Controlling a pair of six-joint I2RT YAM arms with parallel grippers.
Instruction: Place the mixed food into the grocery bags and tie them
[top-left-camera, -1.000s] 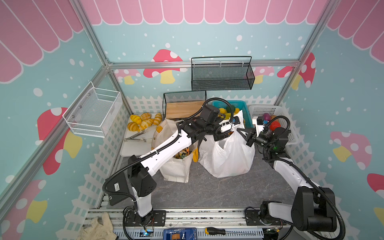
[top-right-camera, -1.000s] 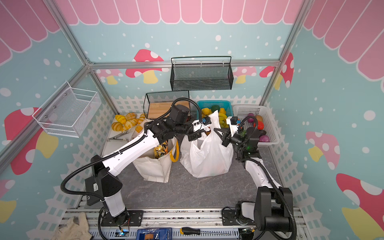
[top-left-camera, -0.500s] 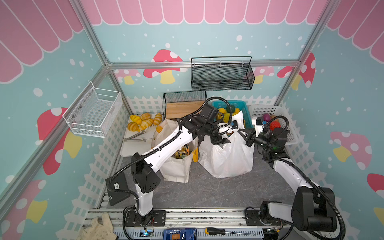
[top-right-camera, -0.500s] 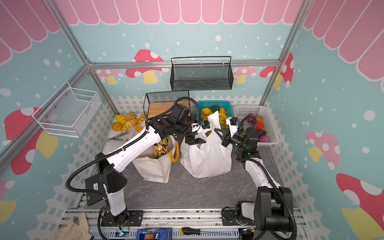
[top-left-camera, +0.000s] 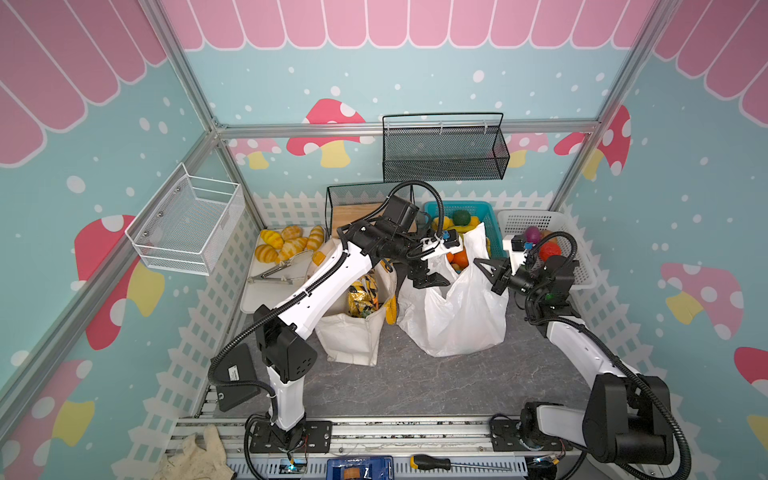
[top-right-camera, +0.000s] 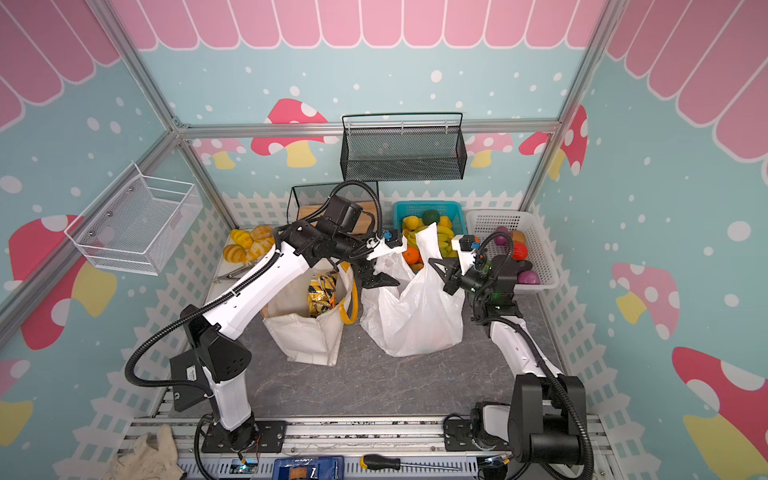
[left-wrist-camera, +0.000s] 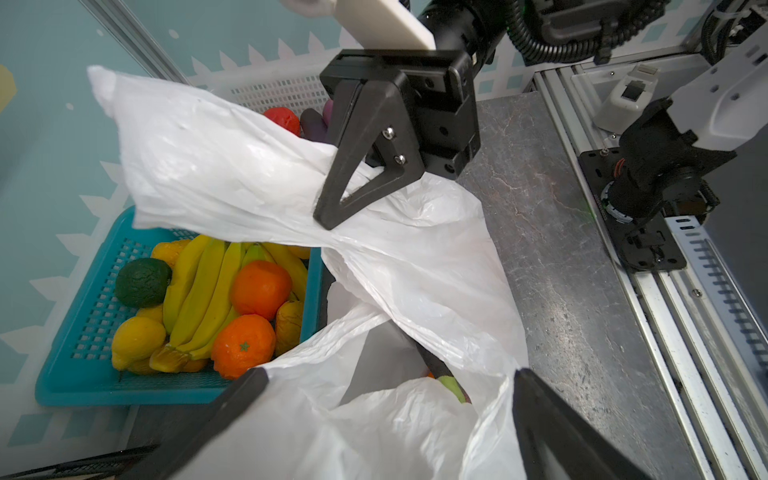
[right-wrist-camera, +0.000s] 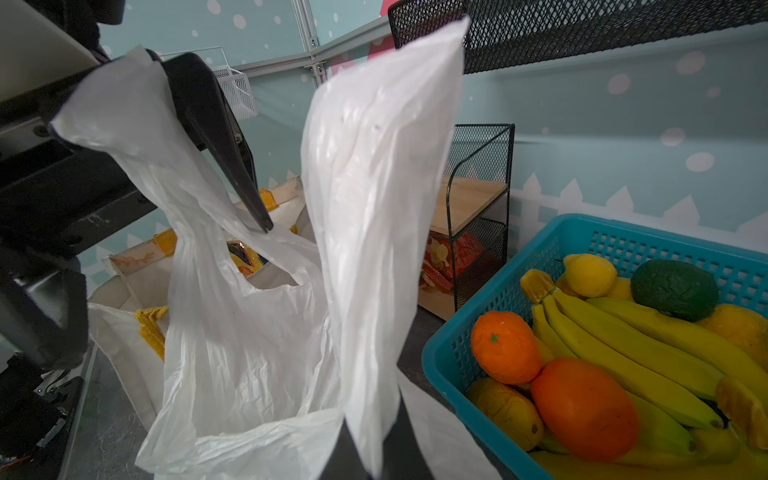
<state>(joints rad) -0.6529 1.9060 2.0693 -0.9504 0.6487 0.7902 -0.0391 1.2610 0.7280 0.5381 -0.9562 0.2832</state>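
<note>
The white plastic grocery bag (top-left-camera: 457, 316) (top-right-camera: 415, 320) stands mid-table, and a green and orange piece of mixed food (left-wrist-camera: 451, 382) shows inside it. My right gripper (top-left-camera: 484, 266) (top-right-camera: 438, 266) (right-wrist-camera: 374, 449) is shut on the bag's right handle (right-wrist-camera: 374, 187), holding it upright. My left gripper (top-left-camera: 428, 278) (top-right-camera: 380, 280) (left-wrist-camera: 386, 399) is open over the bag's left side. The left handle (right-wrist-camera: 137, 124) drapes loosely over one of its fingers (right-wrist-camera: 216, 137). The cream canvas tote (top-left-camera: 353, 336) (top-right-camera: 303, 336) stands to the left, with gold-black snack packets (top-left-camera: 361, 297) in it.
A teal basket (top-left-camera: 486, 208) of fruit and a white basket (top-left-camera: 577, 266) of toy vegetables stand behind the bags. A tray (top-left-camera: 257, 295) with bread rolls and tongs lies at back left, next to a black mesh rack (top-left-camera: 353, 199). A screwdriver (top-left-camera: 432, 461) lies on the front rail.
My left gripper has opened and let go of the bag's left handle, shifting slightly left and down. The right gripper keeps its hold and has not moved.
</note>
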